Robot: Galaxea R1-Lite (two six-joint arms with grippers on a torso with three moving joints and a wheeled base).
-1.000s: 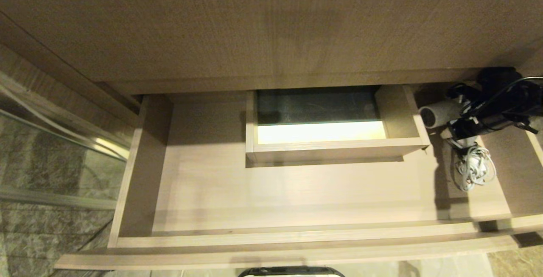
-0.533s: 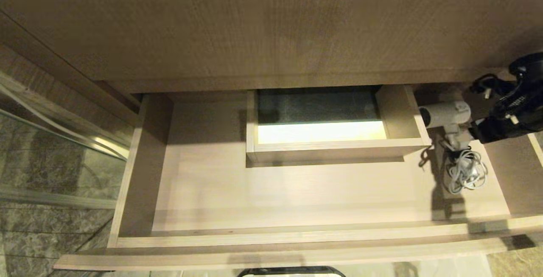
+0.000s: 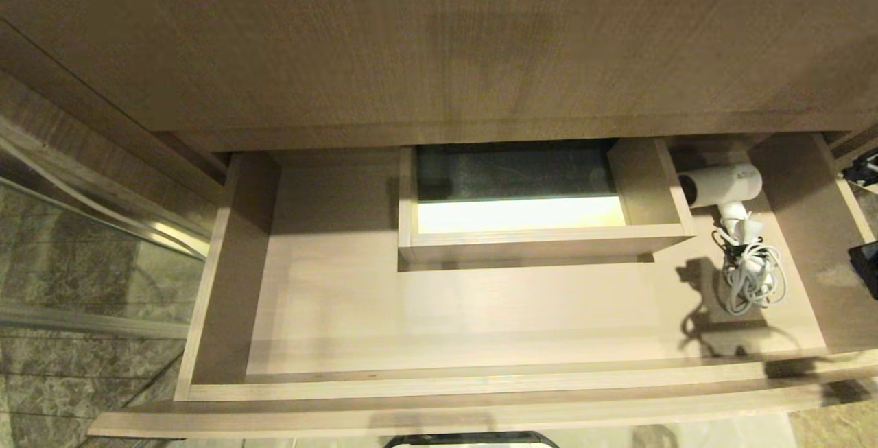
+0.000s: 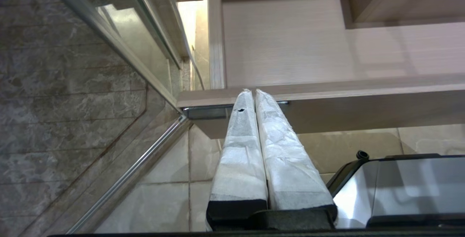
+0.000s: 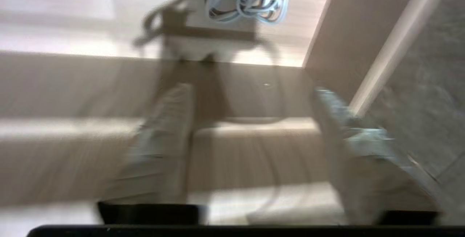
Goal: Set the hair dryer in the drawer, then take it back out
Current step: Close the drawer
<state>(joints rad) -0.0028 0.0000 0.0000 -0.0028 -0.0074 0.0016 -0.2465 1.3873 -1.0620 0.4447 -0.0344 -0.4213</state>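
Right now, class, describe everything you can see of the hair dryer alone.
The hair dryer is white, plastic-looking, with a short fat barrel whose dark end faces the drawer's boxed cut-out. It lies on the drawer floor in the right back corner, handle toward the front, its bundled white cord coiled beside the handle. No gripper touches it.

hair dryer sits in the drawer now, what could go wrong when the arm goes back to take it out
The hair dryer lies close to the boxed cut-out at the back right of the drawer, so the open right gripper has little room and may bump the wood. The loose bundled cord trails from the handle and could snag on the drawer front during lifting.
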